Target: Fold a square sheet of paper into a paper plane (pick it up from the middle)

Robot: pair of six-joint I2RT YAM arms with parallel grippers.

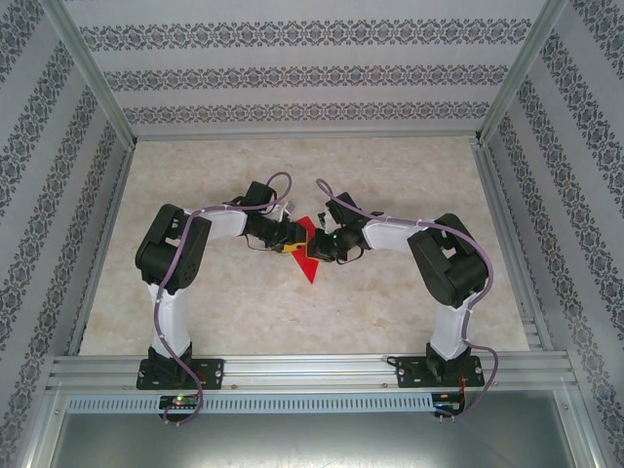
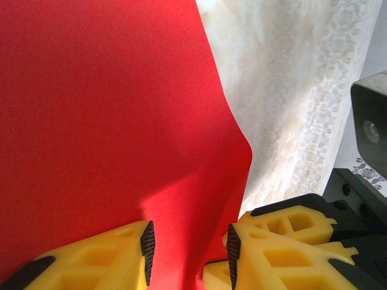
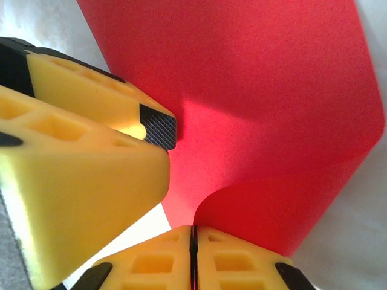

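Red, unmarked square sheet of paper [image 3: 254, 90], bent into a curve

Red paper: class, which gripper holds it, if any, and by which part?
The right gripper is shut on the red paper at its near edge, where it curls. The left gripper straddles it with open jaws, not pinching.

The left arm [image 1: 175, 249] and right arm [image 1: 450, 263] are standing up from the near edge of the counter [image 1: 292, 327]. Their elbows are bending outward and their forearms are reaching inward, wrists nearly meeting over its middle. The left gripper [image 2: 190, 244] is holding its fingers [image 2: 121, 257] apart, straddling the square sheet of paper [image 2: 109, 109]. The right gripper [image 3: 193, 241] is pressing its fingers [image 3: 242, 263] tight together, pinching that sheet.
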